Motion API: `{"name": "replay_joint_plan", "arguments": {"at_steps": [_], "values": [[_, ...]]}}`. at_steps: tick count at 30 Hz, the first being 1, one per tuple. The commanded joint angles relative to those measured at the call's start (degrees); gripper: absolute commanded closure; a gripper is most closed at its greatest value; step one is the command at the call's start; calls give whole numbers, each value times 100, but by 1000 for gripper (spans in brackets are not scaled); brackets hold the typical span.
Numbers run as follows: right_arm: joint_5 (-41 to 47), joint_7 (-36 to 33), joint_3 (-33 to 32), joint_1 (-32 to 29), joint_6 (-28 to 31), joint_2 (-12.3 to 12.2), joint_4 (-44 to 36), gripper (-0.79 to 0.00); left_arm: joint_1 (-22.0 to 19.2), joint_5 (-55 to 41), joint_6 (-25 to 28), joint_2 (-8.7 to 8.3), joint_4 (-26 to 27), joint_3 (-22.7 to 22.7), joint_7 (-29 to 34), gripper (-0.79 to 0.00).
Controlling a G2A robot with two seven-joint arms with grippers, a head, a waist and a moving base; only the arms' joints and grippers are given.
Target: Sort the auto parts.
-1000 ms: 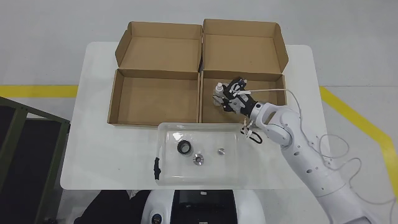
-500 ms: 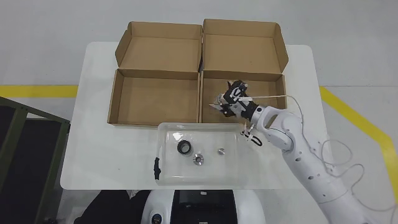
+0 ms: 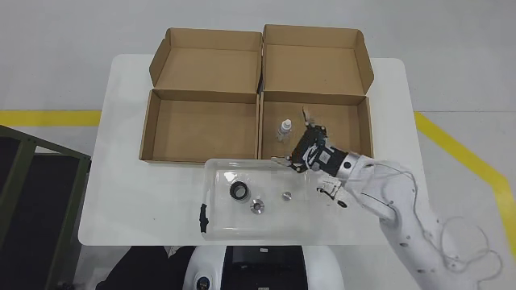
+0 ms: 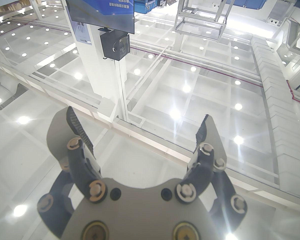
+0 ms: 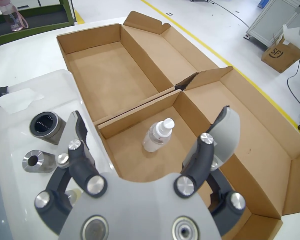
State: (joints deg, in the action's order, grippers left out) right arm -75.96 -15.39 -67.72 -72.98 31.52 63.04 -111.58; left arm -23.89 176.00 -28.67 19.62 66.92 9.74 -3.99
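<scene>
Auto parts [image 3: 257,205] occupy one container. We find three in the clear tray [image 3: 218,219] at the near edge of the table [image 3: 121,169]. These are a dark-bored bearing sleeve [image 3: 239,190] [image 5: 47,127] on the left, a steel bushing [image 3: 257,205] [image 5: 36,162] just near-right of it, and a small metal piece [image 3: 286,196] further right, none touching another. A white spray bottle [image 3: 284,130] [image 5: 158,136] rests on the floor of the right cardboard box [image 3: 347,133], in its left part, close to the wall shared with the left cardboard box [image 3: 201,129]. The bottle stands upright. Both boxes sit just beyond the tray, lids folded open to the far side. The right gripper [image 3: 292,136] [image 5: 150,114] hangs over the near left corner of the right box, near-right of the bottle, with its fingers spread wide and apart from the bottle. The left gripper [image 4: 138,114] points at the ceiling, fingers likewise spread wide.
</scene>
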Motion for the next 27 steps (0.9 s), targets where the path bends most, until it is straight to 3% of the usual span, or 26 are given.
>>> {"name": "replay_joint_plan", "arguments": {"at_steps": [1,12,27], "values": [[-107,-125,-62,-153,216,-35,-192,-785,0,0,0,0,0,0,0,-785],[-481,-628,-95,-809,1122,-172,-786,-785,0,0,0,0,0,0,0,-785],[-1143,-883,248,-957,1403,-227,-732,-785,0,0,0,0,0,0,0,-785]]}}
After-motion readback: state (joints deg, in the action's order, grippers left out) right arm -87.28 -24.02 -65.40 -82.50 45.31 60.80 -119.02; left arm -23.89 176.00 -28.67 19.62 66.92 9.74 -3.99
